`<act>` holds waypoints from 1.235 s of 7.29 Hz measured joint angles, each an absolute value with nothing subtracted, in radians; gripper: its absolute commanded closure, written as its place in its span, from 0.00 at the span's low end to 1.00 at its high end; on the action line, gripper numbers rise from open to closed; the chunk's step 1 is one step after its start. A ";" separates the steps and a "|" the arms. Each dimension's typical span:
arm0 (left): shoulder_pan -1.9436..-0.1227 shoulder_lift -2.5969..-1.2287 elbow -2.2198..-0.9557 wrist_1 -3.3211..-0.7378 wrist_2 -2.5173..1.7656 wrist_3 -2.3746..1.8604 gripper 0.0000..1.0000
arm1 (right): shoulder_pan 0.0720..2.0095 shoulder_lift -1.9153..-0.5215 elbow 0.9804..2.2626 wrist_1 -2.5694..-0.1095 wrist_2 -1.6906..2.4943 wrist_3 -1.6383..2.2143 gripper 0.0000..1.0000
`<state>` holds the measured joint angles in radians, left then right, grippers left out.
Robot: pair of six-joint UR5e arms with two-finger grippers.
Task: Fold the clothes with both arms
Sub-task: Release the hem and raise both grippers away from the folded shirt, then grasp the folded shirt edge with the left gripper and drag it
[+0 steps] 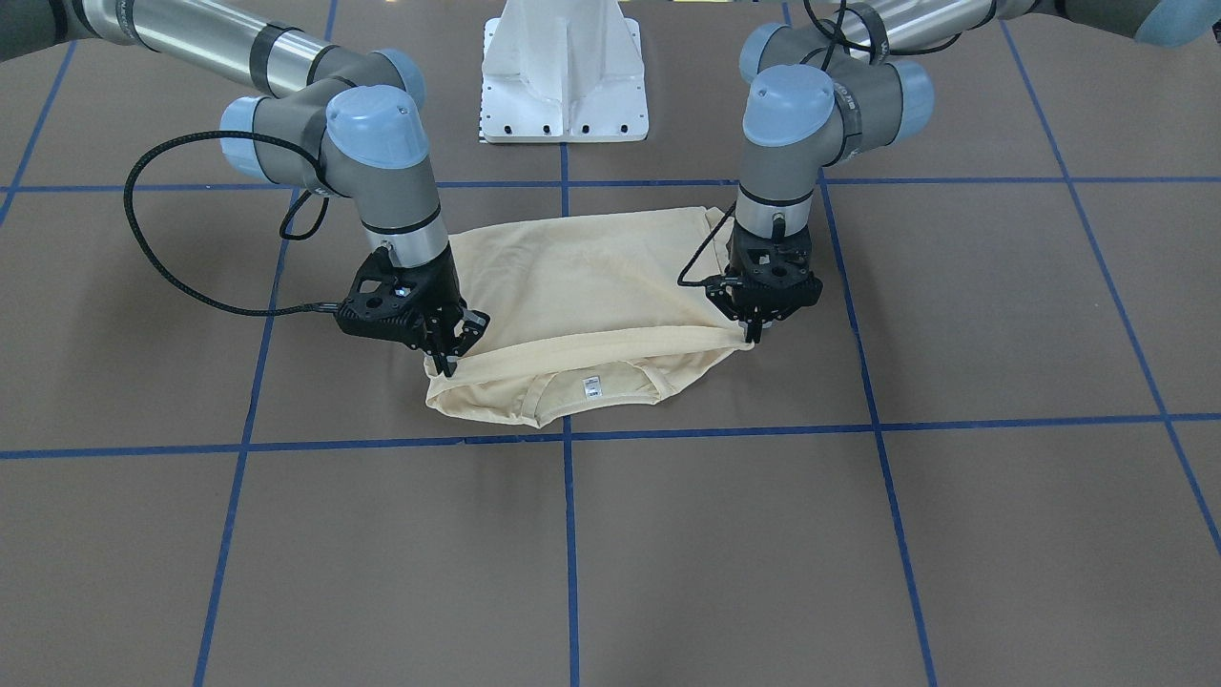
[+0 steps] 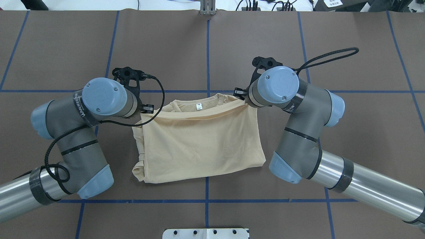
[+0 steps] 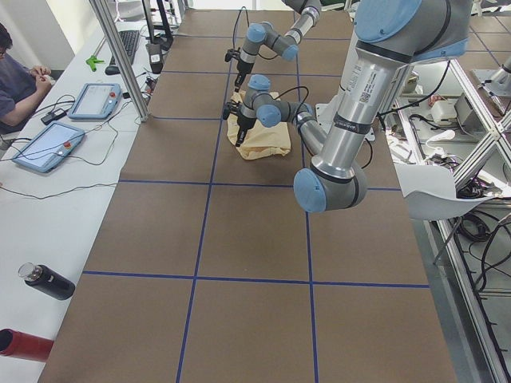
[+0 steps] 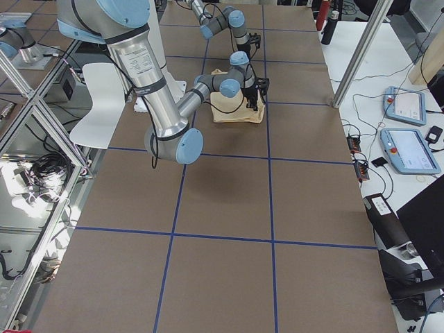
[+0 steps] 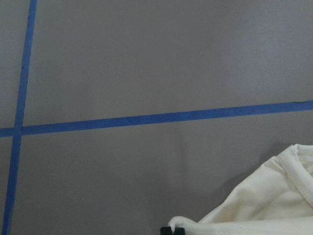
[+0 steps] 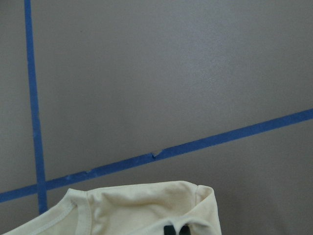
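Observation:
The cream-yellow shirt (image 1: pixel 572 286) lies in the middle of the table, folded over on itself. Its upper layer reaches toward the collar, where the white neck label (image 1: pixel 590 385) shows. My left gripper (image 1: pixel 753 334) is shut on the folded edge at one corner. At the opposite corner my right gripper (image 1: pixel 444 363) is shut on the same edge. From overhead, the shirt (image 2: pixel 199 146) shows as a rough rectangle with both wrists covering the fingers. Each wrist view shows black fingertips at its bottom edge, the left gripper (image 5: pixel 172 230) and the right gripper (image 6: pixel 175 229), pinching cream cloth. The print is hidden.
The brown table is marked with a blue tape line (image 1: pixel 568 534) grid. The white base mount (image 1: pixel 565 76) stands behind the shirt. A person (image 3: pixel 16 72) sits at a side bench with tablets (image 3: pixel 94 100), and a bottle (image 3: pixel 48 281) lies there.

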<state>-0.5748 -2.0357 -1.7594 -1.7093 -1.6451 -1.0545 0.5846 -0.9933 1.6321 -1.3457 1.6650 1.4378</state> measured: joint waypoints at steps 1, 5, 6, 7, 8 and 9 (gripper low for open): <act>-0.576 -2.029 -1.770 -1.728 -1.650 -1.039 0.00 | 0.602 -0.988 1.633 -1.348 1.689 1.418 0.00; -0.564 -1.914 -1.911 -1.762 -1.763 -1.013 0.00 | 0.740 -1.070 1.716 -1.355 1.904 1.290 0.00; -0.534 -1.895 -1.932 -1.765 -1.770 -1.050 0.00 | 0.748 -1.094 1.737 -1.355 1.911 1.264 0.00; -0.483 -1.885 -1.941 -1.766 -1.771 -1.103 0.00 | 0.750 -1.104 1.747 -1.355 1.912 1.254 0.00; -0.431 -1.880 -1.942 -1.767 -1.770 -1.142 0.01 | 0.751 -1.108 1.751 -1.355 1.911 1.250 0.00; -0.390 -1.876 -1.938 -1.767 -1.768 -1.165 0.10 | 0.751 -1.109 1.753 -1.355 1.910 1.249 0.00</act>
